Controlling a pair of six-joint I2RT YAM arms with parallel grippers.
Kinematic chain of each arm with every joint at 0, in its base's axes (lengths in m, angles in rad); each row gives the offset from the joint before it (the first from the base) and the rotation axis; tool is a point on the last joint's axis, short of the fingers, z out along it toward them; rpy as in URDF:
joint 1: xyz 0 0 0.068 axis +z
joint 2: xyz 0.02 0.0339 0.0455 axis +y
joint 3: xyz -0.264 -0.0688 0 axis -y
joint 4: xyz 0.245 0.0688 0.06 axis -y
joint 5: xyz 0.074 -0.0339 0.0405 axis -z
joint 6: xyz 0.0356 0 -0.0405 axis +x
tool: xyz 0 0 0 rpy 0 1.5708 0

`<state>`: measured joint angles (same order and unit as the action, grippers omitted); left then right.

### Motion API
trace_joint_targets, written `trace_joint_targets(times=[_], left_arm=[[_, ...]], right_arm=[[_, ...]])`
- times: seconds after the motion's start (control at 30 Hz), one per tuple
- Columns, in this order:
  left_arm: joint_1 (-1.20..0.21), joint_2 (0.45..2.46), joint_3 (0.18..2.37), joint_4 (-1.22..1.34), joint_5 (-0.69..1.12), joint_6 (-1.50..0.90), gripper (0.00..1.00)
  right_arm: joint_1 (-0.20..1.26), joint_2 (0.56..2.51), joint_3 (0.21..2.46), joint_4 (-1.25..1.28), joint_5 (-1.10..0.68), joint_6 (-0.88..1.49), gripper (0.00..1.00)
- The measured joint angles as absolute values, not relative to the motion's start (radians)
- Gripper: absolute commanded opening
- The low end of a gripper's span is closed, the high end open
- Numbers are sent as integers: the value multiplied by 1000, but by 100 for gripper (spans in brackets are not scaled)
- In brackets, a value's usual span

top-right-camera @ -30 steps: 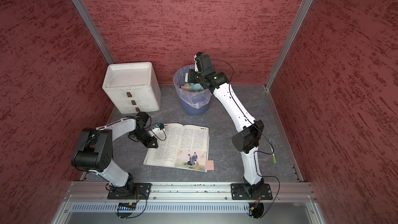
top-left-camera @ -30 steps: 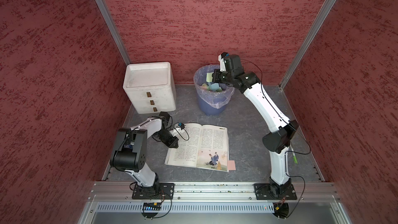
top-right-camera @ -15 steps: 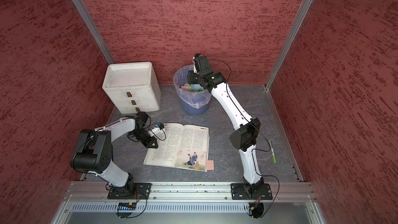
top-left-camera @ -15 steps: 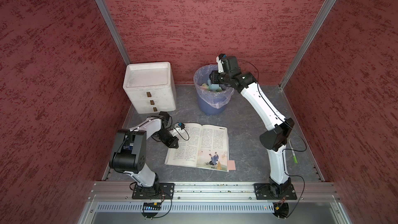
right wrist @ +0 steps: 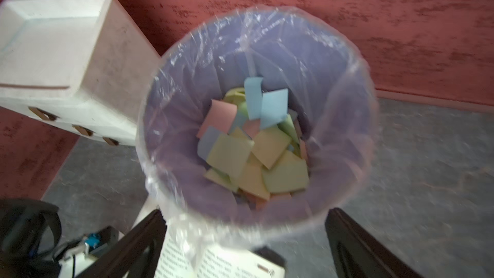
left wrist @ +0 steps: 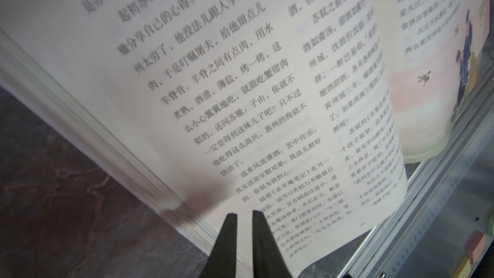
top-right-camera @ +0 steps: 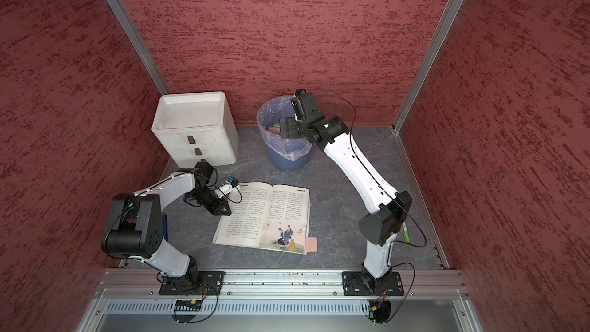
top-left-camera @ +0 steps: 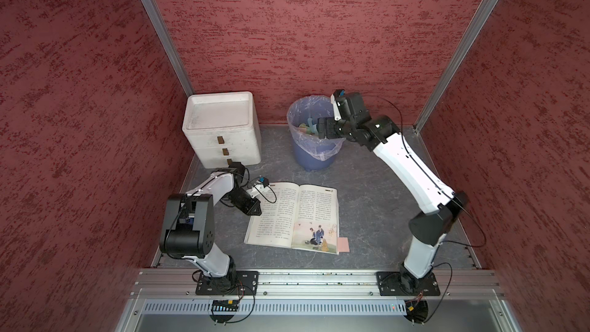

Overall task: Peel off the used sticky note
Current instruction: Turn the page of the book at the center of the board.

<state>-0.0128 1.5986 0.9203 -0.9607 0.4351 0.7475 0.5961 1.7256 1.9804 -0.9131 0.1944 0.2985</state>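
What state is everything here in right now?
Book: open, lying flat.
Drawer unit: all three drawers shut.
Waste bin: lined, holding discarded sticky notes.
Pink sticky note: flat at the book's corner.
Left gripper: barely open, empty, at the book's page.
Right gripper: wide open, empty, above the waste bin.

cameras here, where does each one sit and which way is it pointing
Top views: high at the front, looking down on everything; left arm and right arm show whole.
Left wrist: on the left arm, close over the book page; left gripper tips show, slightly apart.
Right wrist: on the right arm, looking down into the bin of sticky notes; right gripper shows, wide open.
Shared: both wrist views catch the book.
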Motion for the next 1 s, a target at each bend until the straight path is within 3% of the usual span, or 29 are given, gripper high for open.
trace_joint_targets(times=[0.17,0.3,0.8,1.0], left_arm=[[-3,1599,929,-957,439,749,25],[-3,1605,937,-953,440,749,25],[-57,1652,926,-891,392,741,17],[-95,1658,917,-879,378,723,15]], right_arm=[[589,1298,1573,-819,204,338,99],[577,1098,1450,-802,142,386,98],[752,838,783,-804,-23,837,98],[771,907,650,-666,-57,950,98]])
